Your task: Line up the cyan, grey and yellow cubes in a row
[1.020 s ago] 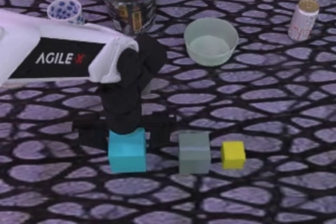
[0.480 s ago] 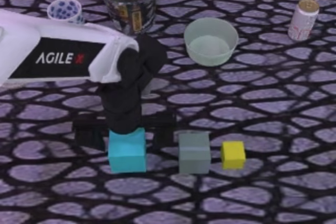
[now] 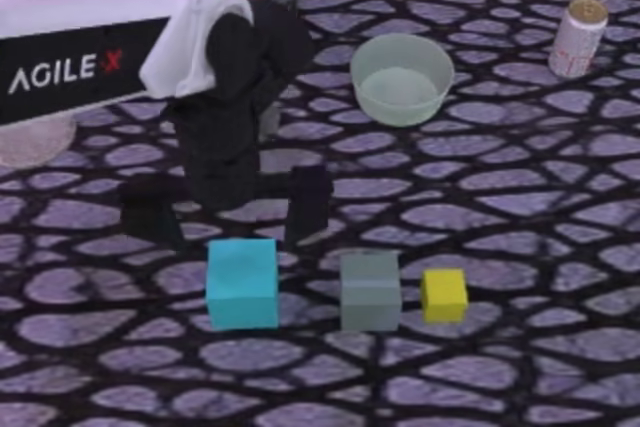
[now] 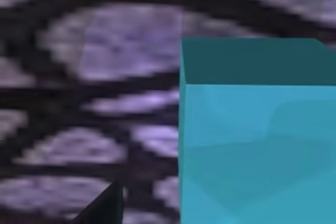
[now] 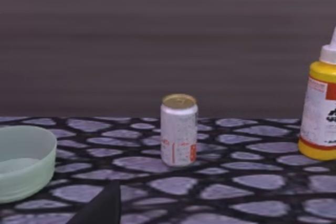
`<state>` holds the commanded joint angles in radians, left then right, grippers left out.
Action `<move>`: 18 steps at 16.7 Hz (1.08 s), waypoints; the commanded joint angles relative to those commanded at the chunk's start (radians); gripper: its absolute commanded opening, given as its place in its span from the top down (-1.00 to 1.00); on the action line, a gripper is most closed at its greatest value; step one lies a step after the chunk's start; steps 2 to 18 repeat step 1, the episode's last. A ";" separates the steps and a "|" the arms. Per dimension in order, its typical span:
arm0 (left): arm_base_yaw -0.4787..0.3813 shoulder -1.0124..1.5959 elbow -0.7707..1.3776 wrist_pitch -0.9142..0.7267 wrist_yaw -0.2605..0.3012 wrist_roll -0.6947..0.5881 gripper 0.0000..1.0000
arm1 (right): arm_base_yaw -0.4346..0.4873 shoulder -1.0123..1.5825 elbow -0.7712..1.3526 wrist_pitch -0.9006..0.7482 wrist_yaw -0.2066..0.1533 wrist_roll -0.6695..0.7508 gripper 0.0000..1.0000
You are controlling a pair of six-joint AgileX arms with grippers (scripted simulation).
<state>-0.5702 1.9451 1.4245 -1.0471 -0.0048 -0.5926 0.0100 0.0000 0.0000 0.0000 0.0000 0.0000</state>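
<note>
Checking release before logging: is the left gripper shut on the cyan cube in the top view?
No: the left gripper is open, its fingers spread and clear of the cyan cube, which sits alone on the table.

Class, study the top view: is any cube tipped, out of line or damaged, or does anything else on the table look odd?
Nothing stands out. The cyan cube, grey cube and yellow cube sit flat in one row with gaps between them. The bowl and can stand upright. The left gripper hangs open behind the cyan cube.
</note>
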 joint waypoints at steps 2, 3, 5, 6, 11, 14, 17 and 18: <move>0.001 -0.007 0.007 -0.009 0.000 0.000 -1.00 | 0.000 0.000 0.000 0.000 0.000 0.000 -1.00; 0.001 -0.007 0.007 -0.009 0.000 0.000 -1.00 | 0.000 0.000 0.000 0.000 0.000 0.000 -1.00; 0.001 -0.007 0.007 -0.009 0.000 0.000 -1.00 | 0.000 0.000 0.000 0.000 0.000 0.000 -1.00; 0.001 -0.007 0.007 -0.009 0.000 0.000 -1.00 | 0.000 0.000 0.000 0.000 0.000 0.000 -1.00; 0.001 -0.007 0.007 -0.009 0.000 0.000 -1.00 | 0.000 0.000 0.000 0.000 0.000 0.000 -1.00; 0.001 -0.007 0.007 -0.009 0.000 0.000 -1.00 | 0.000 0.000 0.000 0.000 0.000 0.000 -1.00; 0.001 -0.007 0.007 -0.009 0.000 0.000 -1.00 | 0.000 0.000 0.000 0.000 0.000 0.000 -1.00; 0.001 -0.007 0.007 -0.009 0.000 0.000 -1.00 | 0.000 0.000 0.000 0.000 0.000 0.000 -1.00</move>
